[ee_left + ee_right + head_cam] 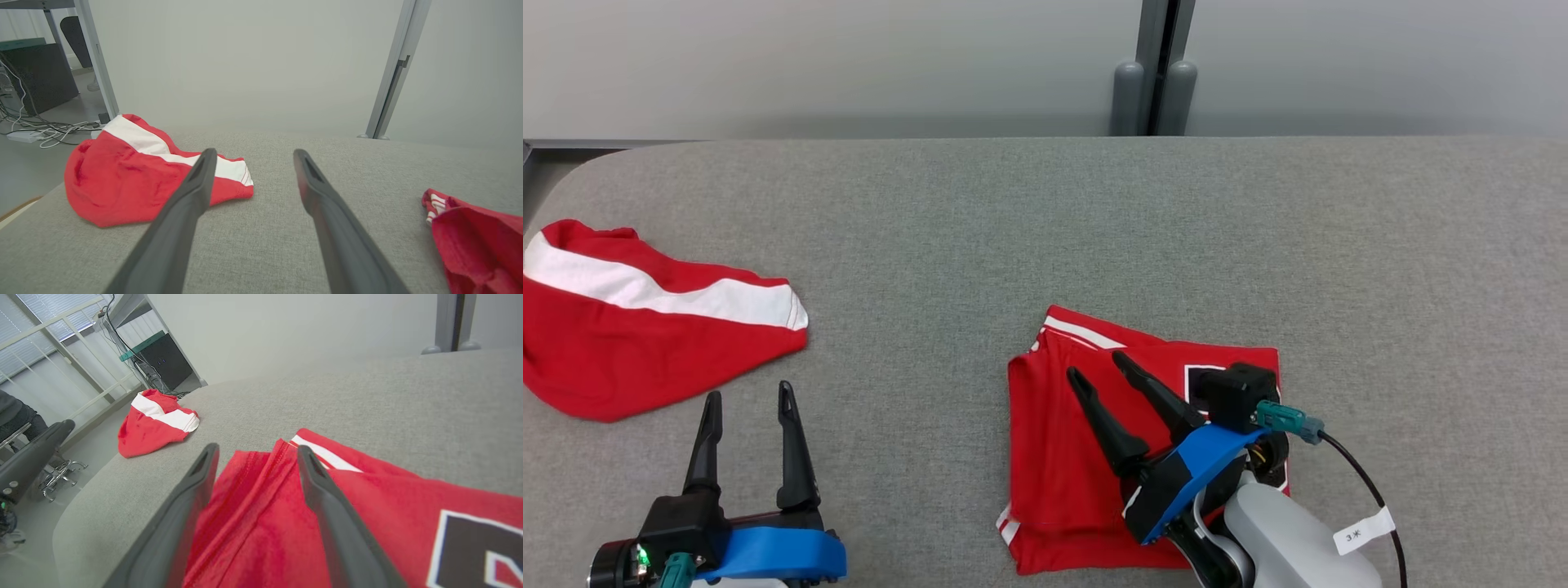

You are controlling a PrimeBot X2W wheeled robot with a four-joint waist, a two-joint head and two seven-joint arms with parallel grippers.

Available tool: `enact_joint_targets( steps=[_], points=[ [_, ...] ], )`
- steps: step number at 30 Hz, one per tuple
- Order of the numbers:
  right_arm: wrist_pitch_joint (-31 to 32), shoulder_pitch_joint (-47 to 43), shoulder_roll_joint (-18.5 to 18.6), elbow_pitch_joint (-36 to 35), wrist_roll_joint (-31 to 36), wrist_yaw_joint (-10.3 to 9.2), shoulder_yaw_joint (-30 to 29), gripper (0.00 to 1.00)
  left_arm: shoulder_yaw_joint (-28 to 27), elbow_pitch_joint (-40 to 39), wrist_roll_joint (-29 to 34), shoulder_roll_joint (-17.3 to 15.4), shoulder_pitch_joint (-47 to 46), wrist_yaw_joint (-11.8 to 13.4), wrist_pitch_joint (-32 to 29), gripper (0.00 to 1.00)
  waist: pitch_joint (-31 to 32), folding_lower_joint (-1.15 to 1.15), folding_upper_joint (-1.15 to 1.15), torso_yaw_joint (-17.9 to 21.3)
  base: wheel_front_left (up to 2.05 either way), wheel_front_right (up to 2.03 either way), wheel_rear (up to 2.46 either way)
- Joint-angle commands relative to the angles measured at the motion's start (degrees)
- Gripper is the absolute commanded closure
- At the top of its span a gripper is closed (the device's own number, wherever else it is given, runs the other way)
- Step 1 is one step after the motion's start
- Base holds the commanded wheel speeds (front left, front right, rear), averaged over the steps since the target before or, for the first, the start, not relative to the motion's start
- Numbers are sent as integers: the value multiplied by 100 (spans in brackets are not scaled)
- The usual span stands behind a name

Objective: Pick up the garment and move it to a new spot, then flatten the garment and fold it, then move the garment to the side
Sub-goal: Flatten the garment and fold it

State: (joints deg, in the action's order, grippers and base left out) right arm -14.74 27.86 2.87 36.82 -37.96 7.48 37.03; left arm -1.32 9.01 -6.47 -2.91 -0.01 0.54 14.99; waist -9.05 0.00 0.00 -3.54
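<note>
Right claw (1096, 365), spread, over folded red garment (1054, 465), white-striped, perhaps lettered.

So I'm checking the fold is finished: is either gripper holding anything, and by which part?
Nothing is held. The right gripper is over the folded red garment with jaws open, gripping no fabric; the left gripper is open and empty.

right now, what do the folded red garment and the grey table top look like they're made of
Folded red garment with a black-and-white patch: probably a thin synthetic jersey, smooth with a faint sheen; it creases softly and shows stitched seams. Rounded grey table cover: looks like woven upholstery fabric, matte, with a fine flecked weave.
</note>
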Motion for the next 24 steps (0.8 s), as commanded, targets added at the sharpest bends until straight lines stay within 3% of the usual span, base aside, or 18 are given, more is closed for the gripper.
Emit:
enact_joint_targets(
  steps=[1, 4, 15, 24],
  points=[
    [-20, 65, 6, 11, 45, 3, -23, 0, -8, -20, -15, 3, -49, 23, 25, 0, 26, 0, 0, 32, 0, 0, 0],
    [-47, 2, 105, -115, 281, 3, -205, 0, -39, -25, -13, 2, -20, 5, 25, 0, 98, 0, 0, 125, 0, 0, 0],
    [-49, -1030, 669, -1506, 1299, 2, -2021, 0, -174, -127, 101, 2, 96, -78, 25, 0, 352, 0, 0, 501, 0, 0, 0],
    [-47, -1909, 542, -2028, 1724, 3, -3117, 0, -200, -118, 153, 1, 220, -130, 25, 0, 603, 0, 0, 600, 0, 0, 0]
  ],
)
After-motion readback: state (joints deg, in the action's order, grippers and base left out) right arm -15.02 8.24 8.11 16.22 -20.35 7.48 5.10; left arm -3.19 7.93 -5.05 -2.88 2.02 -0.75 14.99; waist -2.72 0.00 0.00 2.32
